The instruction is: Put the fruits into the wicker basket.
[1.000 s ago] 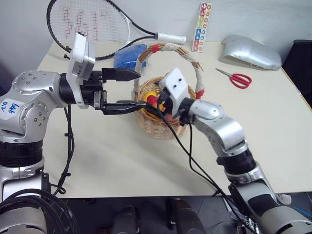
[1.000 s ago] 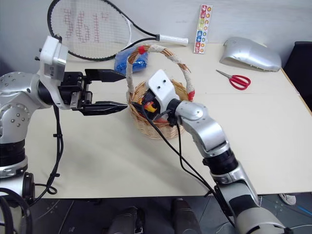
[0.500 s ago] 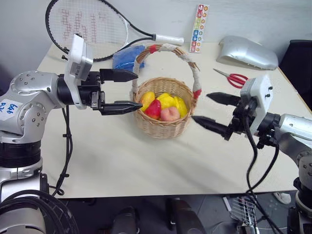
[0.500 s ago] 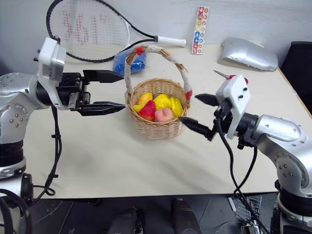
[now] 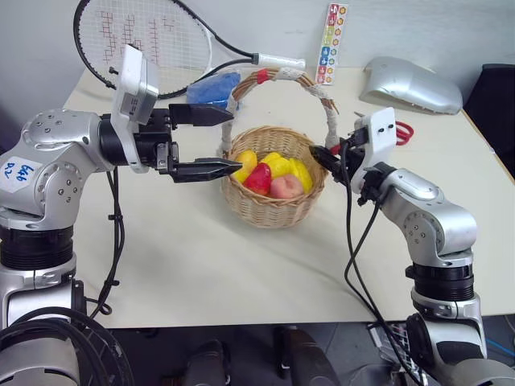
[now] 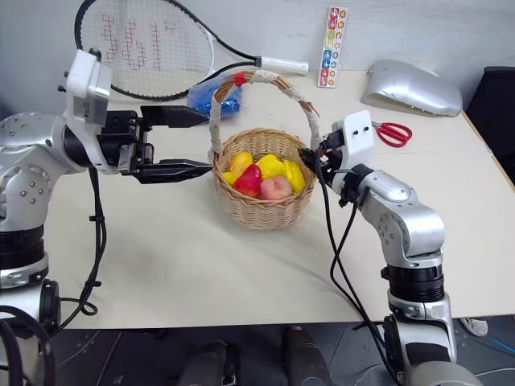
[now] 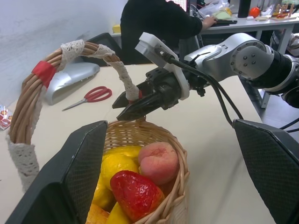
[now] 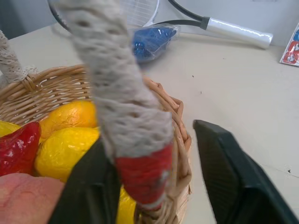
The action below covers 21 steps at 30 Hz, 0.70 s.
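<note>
Your fruits (image 5: 269, 173) already sit inside the wicker basket (image 5: 273, 211) in the middle of the table (image 5: 201, 265) — yellow ones at the back, the red pointed one and the pink peach toward the front, none lying loose on the tabletop that I can see. So judge the loading as done.

Your right gripper (image 7: 133, 100) is at the foot of the handle (image 8: 126, 121) on the basket's right side, its fingers straddling the wrapped, red-banded stem with a gap on the outer side; I cannot tell whether they pinch it or merely bracket it. Your left gripper (image 5: 211, 143) hangs spread wide and empty, just beside the left rim, lower finger near the wicker.

The risk is that handle. If the right claw is caught on it, any sideways pull would likely drag or tip the light basket and spill the fruit. The left's lower finger could also nudge the rim — back straight away from it.
</note>
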Each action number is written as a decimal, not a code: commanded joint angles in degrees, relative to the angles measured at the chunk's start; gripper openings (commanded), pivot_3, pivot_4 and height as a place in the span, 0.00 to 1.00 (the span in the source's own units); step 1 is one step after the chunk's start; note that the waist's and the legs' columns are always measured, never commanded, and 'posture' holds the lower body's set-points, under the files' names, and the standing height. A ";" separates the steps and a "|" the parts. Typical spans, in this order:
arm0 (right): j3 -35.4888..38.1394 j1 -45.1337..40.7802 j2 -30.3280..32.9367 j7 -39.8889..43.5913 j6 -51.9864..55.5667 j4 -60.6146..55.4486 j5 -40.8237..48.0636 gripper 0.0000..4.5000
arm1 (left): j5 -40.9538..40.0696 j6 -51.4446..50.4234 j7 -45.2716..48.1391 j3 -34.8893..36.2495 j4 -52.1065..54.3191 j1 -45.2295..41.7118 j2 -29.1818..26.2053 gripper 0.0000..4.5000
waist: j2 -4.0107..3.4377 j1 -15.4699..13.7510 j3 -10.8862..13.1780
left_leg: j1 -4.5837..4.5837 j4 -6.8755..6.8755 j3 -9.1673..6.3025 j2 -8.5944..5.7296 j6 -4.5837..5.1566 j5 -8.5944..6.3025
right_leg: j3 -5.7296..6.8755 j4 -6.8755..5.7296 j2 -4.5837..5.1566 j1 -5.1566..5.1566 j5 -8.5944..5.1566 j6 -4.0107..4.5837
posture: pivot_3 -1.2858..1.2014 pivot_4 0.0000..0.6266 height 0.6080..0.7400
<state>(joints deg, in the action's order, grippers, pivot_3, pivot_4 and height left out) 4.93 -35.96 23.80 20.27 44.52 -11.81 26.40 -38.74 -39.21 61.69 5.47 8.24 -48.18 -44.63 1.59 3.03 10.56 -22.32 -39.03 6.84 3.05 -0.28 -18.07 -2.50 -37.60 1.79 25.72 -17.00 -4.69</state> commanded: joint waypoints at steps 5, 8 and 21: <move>5.49 4.45 4.37 3.56 -3.21 -6.17 1.10 0.04 | -1.54 0.47 -0.82 2.20 1.74 0.50 0.13 1.00 | 0.00 -0.08 0.00 | 0.01 -0.01 0.00 0.01 -0.02 0.01 | 0.01 0.00 -0.03 -0.01 0.00 0.00 | 0.52 0.24 1.00; 10.92 6.76 10.46 6.61 -6.55 -5.16 0.10 0.04 | -1.42 0.75 -0.28 1.80 0.99 -0.09 0.54 1.00 | -0.01 -0.87 0.01 | 0.00 -0.01 -0.01 -0.08 0.00 0.00 | 0.02 0.05 0.00 -0.01 0.00 0.00 | 0.52 0.24 1.00; 25.49 14.40 24.14 12.90 -24.69 21.19 -5.21 0.11 | 0.73 3.37 1.80 -0.47 -3.90 -3.58 3.79 1.00 | -0.03 -0.38 0.01 | 0.27 0.01 0.18 -0.25 0.06 -0.02 | -0.35 0.34 -0.21 -0.18 0.07 -0.13 | 0.52 0.24 1.00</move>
<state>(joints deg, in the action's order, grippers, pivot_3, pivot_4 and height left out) 28.12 -20.90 48.17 33.63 21.92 9.34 20.68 -37.95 -36.75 62.76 4.29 3.65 -50.44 -40.42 1.56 2.64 10.58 -22.01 -39.00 7.01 2.81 -0.25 -18.08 -2.88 -37.29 1.55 25.54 -16.94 -4.82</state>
